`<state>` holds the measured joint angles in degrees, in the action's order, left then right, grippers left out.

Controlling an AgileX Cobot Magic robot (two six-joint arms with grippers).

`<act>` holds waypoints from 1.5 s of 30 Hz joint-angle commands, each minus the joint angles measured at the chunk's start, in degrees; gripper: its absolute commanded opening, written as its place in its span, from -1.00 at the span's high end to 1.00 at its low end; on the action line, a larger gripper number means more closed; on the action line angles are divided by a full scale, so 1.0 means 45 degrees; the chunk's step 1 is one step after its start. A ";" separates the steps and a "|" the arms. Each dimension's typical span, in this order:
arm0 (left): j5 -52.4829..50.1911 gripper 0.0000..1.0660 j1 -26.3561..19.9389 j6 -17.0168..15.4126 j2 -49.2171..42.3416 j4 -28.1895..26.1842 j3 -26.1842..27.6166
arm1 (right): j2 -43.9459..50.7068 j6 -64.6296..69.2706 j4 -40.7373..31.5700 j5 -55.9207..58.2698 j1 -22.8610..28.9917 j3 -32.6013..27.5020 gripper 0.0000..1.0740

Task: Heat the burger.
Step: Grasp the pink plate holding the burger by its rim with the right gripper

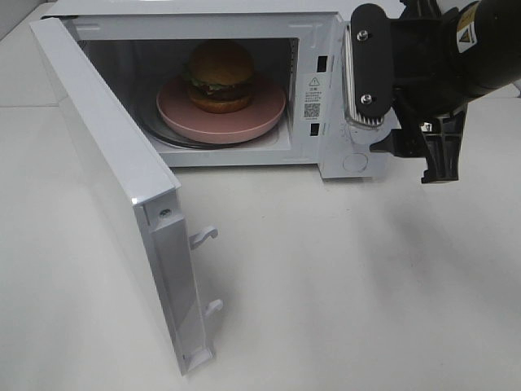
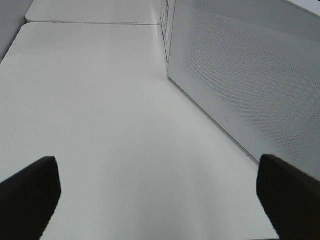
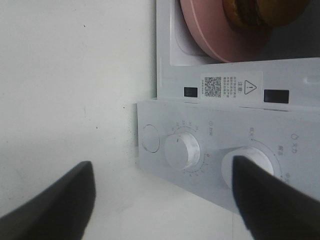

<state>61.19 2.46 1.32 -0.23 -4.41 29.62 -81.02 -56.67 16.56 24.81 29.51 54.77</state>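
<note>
Burger (image 1: 220,75) inside open microwave (image 1: 327,98); left end effector (image 2: 156,170), right end effector (image 3: 162,167) both released

Burger (image 3: 260,12) partly beyond frame edge in right wrist view

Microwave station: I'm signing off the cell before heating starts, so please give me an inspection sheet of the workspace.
Surface: white table, no spills seen.
Job's things: burger sits on a pink plate inside the microwave; its door stands wide open; dials on the panel.
Clutter: nothing seen.
Grippers: right gripper open, empty, facing the dials; left gripper open, empty, over the table.
Cables: nothing seen.
Surroundings: another white tabletop adjoins at the far edge.
</note>
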 commanded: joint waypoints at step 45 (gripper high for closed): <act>0.0013 -0.88 -0.0025 0.0000 -0.0229 -0.0115 -0.0013 | -0.4673 0.2725 0.2063 -0.0089 0.2381 0.3463 -0.70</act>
<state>61.19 2.46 1.32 -0.23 -4.41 29.62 -100.78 -45.15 25.61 24.64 40.05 68.93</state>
